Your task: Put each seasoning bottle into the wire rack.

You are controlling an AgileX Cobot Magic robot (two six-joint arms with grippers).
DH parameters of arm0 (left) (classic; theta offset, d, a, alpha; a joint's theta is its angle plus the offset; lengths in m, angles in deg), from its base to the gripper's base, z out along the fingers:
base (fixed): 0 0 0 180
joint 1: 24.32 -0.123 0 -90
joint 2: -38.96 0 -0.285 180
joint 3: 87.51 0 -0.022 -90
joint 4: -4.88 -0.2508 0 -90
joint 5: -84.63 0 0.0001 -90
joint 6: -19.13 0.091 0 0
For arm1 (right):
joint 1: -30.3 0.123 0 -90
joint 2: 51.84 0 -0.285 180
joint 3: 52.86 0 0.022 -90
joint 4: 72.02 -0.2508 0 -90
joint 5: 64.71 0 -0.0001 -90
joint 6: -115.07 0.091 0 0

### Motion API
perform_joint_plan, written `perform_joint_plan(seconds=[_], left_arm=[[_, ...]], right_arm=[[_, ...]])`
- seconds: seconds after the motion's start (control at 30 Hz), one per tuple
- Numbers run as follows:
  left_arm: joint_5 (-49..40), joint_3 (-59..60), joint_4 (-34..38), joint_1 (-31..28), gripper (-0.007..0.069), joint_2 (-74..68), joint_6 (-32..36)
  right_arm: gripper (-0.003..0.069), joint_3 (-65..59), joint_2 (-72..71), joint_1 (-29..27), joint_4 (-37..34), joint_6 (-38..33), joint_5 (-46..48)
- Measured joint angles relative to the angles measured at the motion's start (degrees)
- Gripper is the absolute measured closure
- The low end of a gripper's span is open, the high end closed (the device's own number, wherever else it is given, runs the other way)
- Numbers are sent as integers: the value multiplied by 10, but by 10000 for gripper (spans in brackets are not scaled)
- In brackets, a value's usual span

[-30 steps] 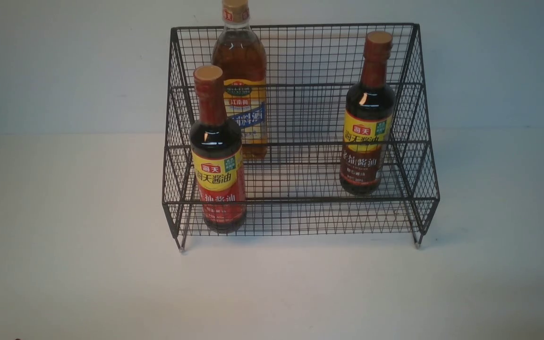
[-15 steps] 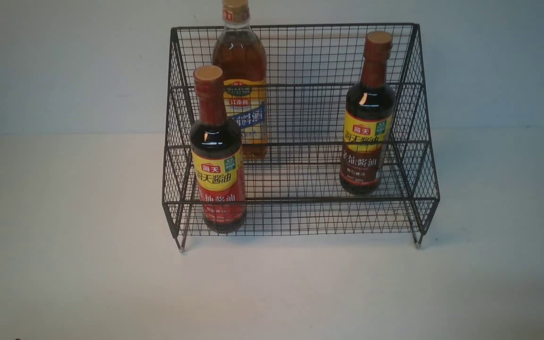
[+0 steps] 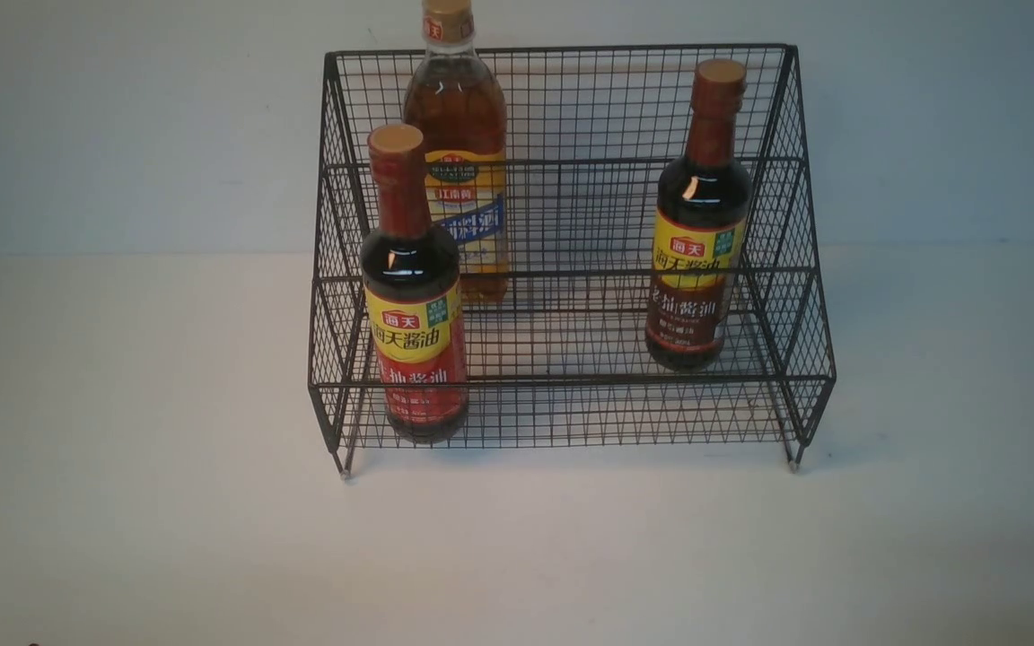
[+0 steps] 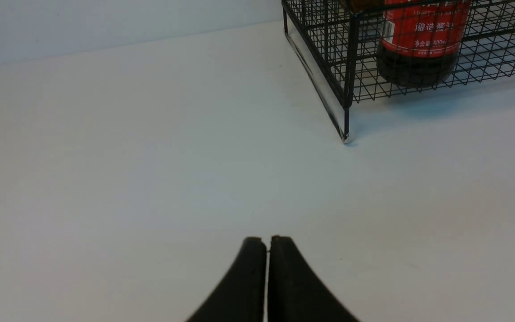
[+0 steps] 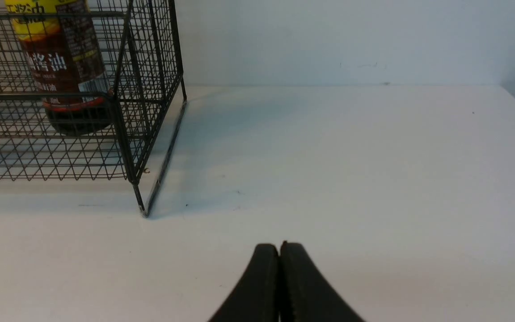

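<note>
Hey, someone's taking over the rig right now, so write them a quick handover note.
Grippers: left gripper and right gripper are both shut, nothing between the fingers.
Bottles: the red-label soy sauce bottle stands at the front left of the wire rack, with the amber bottle behind it. The brown-label soy sauce bottle is in the rack's right part, tilted a little.
Done: all three bottles are in the rack.
Left: no placing that I can see.
</note>
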Motion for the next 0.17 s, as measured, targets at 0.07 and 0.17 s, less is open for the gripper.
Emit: perform_joint_plan(seconds=[0.07,0.17], left_arm=[[0,0,0,0,629,0,0],[0,0,0,0,629,0,0]], right_arm=[[673,0,0,0,0,0,0],[673,0,0,0,0,0,0]])
